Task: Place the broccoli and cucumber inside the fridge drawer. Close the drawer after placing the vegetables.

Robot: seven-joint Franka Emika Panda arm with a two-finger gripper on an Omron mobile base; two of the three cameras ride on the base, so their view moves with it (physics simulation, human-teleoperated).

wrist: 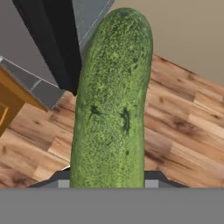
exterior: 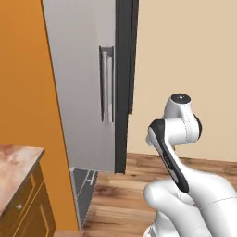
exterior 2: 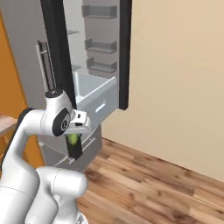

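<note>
gripper: the white arm's two-finger gripper (exterior 2: 73, 146) is clamping its jaws on the slim, bumpy dark green cucumber (wrist: 111, 105)
drawer: the pale whitish-grey fridge drawer (exterior 2: 94, 94) is sitting pulled out, just above and beyond the gripper
in the way: the black-edged fridge door (exterior 2: 124, 52) is hanging open beside the drawer
around: wood plank floor (exterior 2: 153, 179), beige wall (exterior 2: 179, 74), orange cabinet panel (exterior: 28, 92)

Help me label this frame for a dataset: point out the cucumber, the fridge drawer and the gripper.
cucumber (wrist: 111, 100): hand view, middle of its bumpy green body.
fridge drawer (exterior 2: 97, 99): right base view, pale front panel of the pulled-out drawer.
gripper (exterior 2: 73, 148): right base view, dark fingers closed on the cucumber.
</note>
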